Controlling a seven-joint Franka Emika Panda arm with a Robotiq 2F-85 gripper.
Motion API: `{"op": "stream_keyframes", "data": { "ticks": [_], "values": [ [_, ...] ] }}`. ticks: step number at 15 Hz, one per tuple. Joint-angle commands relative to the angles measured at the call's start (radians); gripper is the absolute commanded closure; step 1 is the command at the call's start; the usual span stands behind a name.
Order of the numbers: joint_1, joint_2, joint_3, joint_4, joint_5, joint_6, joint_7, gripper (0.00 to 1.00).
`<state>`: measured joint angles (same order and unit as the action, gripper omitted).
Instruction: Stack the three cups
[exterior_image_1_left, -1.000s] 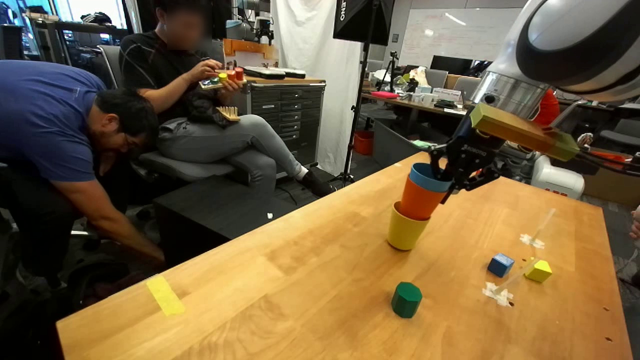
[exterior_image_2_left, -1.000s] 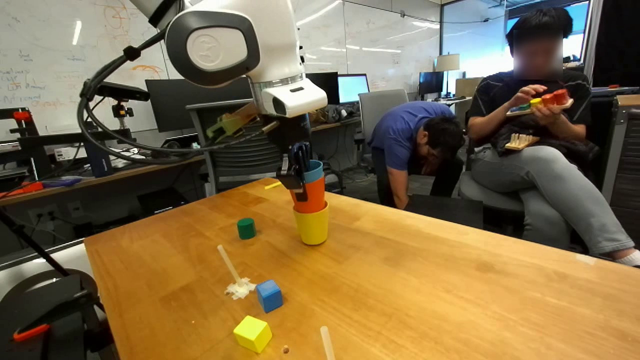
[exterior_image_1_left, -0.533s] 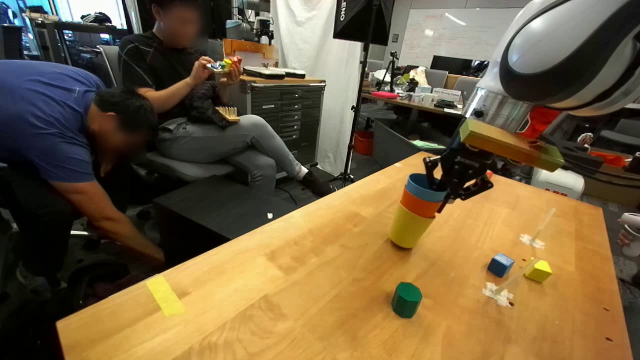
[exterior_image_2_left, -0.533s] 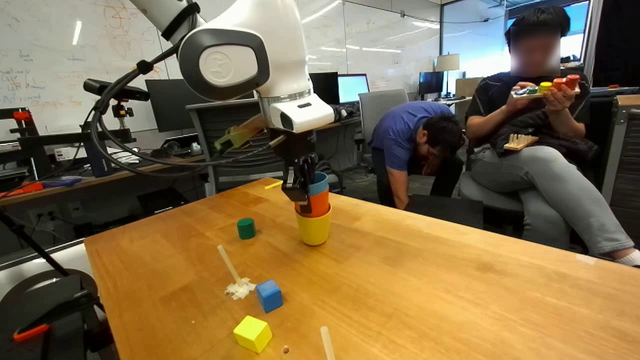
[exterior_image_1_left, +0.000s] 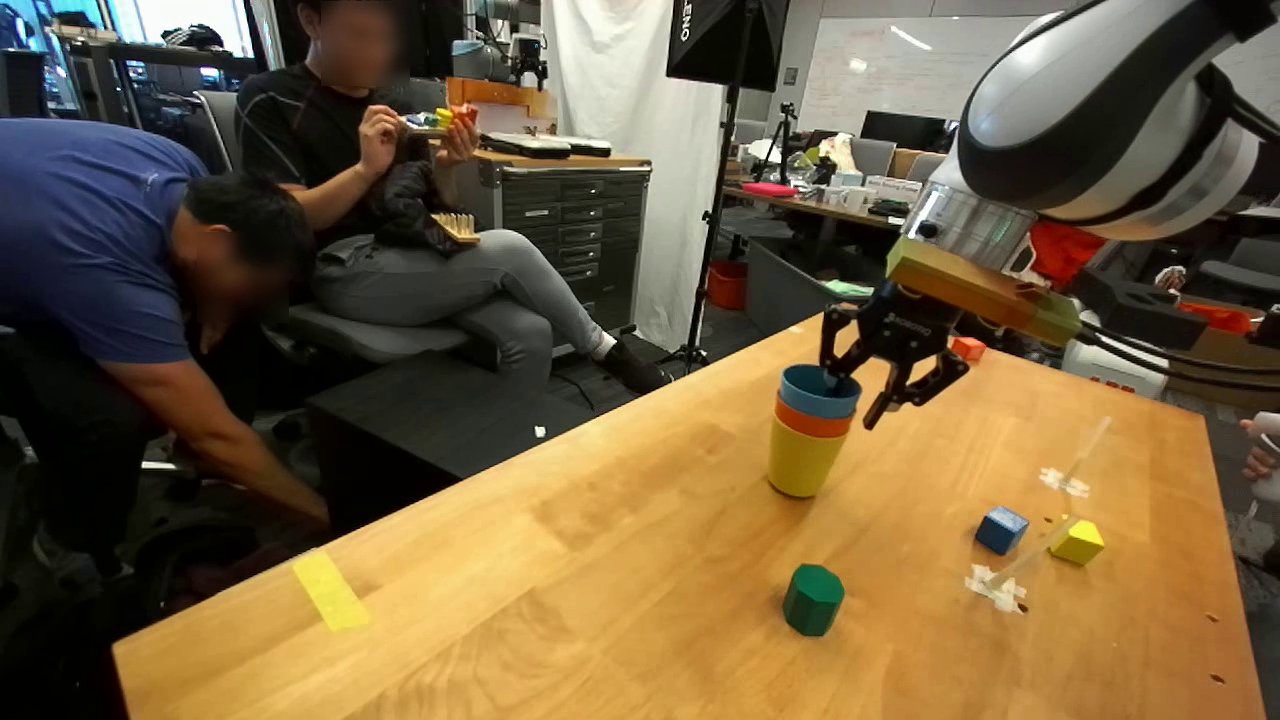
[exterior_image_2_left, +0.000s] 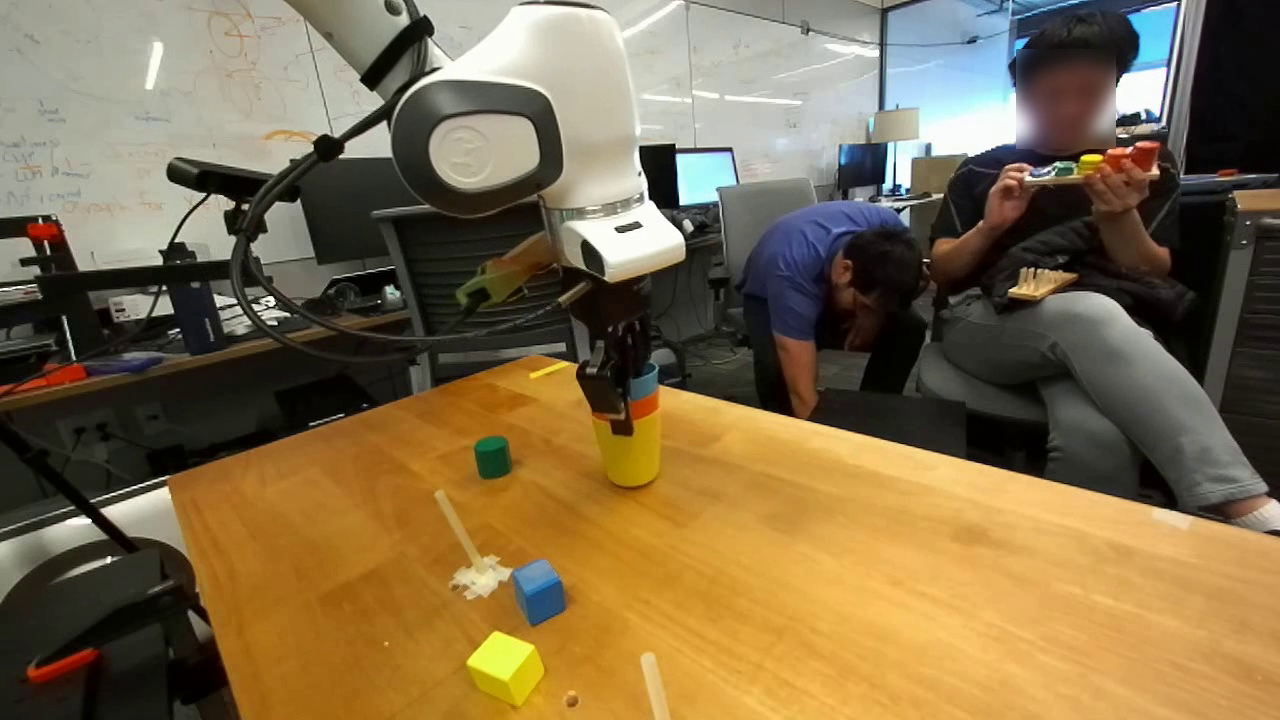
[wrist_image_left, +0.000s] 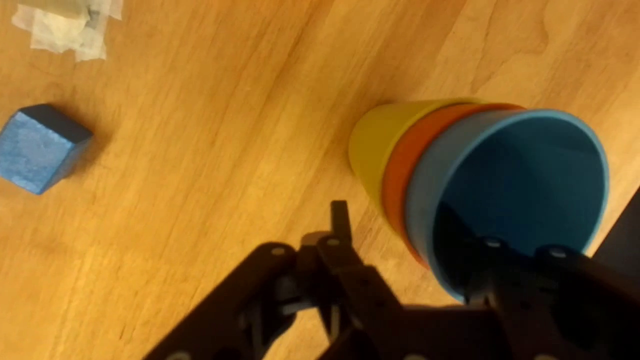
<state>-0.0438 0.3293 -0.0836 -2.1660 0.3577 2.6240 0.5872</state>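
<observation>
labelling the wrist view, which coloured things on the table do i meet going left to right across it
Blue block → yellow cup → red-orange cup → blue cup, the cups nested and ordered by their visible left edges.

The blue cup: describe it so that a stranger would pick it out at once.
On the wooden table, find the stack of nested cups. From the bottom come the yellow cup, then the orange cup, then the blue cup, its open mouth on top. Its colour sets it apart from the cups beneath, its hollow round shape from the blue block.
</observation>
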Motion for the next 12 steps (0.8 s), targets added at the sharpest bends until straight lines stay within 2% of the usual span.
{"op": "stream_keyframes", "data": {
  "ticks": [1, 4, 8, 12],
  "values": [
    [-0.007, -0.004, 0.012, 0.024, 0.04, -0.021, -0.012, 0.23],
    [-0.008, -0.016, 0.013, 0.023, 0.047, -0.029, -0.016, 0.01],
    [-0.018, -0.06, 0.019, 0.008, 0.061, -0.055, -0.045, 0.0],
    [-0.035, -0.177, 0.011, -0.038, 0.058, -0.12, -0.13, 0.01]
  ]
}}
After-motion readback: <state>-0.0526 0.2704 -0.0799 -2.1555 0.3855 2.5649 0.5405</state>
